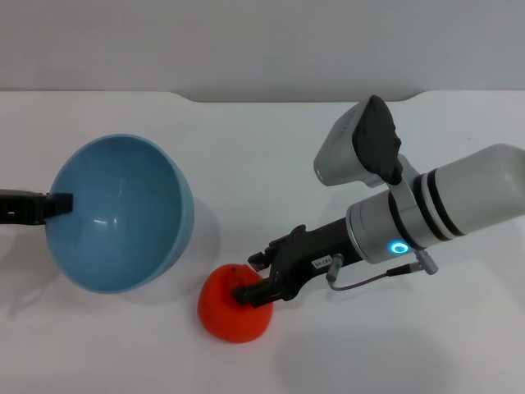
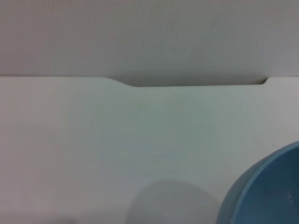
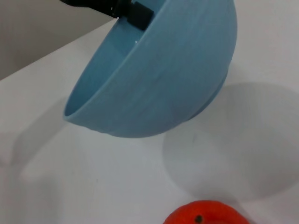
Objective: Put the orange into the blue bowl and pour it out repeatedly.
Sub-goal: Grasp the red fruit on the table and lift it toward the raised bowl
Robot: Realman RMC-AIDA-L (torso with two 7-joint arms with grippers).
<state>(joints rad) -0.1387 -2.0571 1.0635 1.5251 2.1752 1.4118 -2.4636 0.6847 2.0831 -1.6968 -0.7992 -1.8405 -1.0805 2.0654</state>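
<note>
Gleaming smooth and glossy, the round, deep light-blue bowl hangs tilted off the white table, its opening facing the camera, its rim at 9 o'clock clamped by the left gripper. At 5 o'clock of it, nearby but apart, the red-orange orange sits on the table, a small dark stem on top. The right gripper reaches it from 3 o'clock, black fingers part open at its upper side.

Right gripper reaches low, fingers part open; left gripper pinched, raised.
</note>
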